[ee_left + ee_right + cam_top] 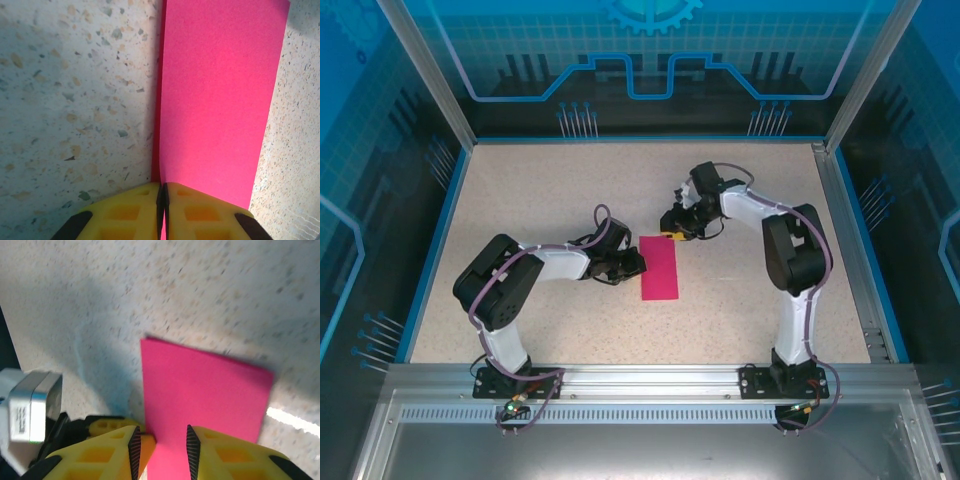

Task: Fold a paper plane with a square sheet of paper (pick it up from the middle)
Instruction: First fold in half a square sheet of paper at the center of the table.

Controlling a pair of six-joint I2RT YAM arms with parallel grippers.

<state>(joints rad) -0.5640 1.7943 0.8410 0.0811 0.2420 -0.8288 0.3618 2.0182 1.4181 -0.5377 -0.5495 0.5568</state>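
Honestly looks like a crease-flattening step. Got the pink paper (659,268) lying flat on the surface (750,300) as a long rectangle, long edge right at the tips of the left claw (163,186) and far end directly beneath the right claw (162,436). Left claw nearly closed, tips close together right on that edge; can't tell whether nipping a layer or just pressing down on it. Right claw released, with a clear gap between the pads and pink showing through, not grasping anything.

To do this well: keep the left tips low and square to the edge, slide along it without lifting, and avoid dragging the whole sheet sideways — maybe pin the far end with the right claw first. Would also check layer alignment before setting the fold for good.

Pose-wise: left arm folded low, wrist turned in toward the paper from its own side; right arm reaching across and inward, wrist tipped down over the far end.
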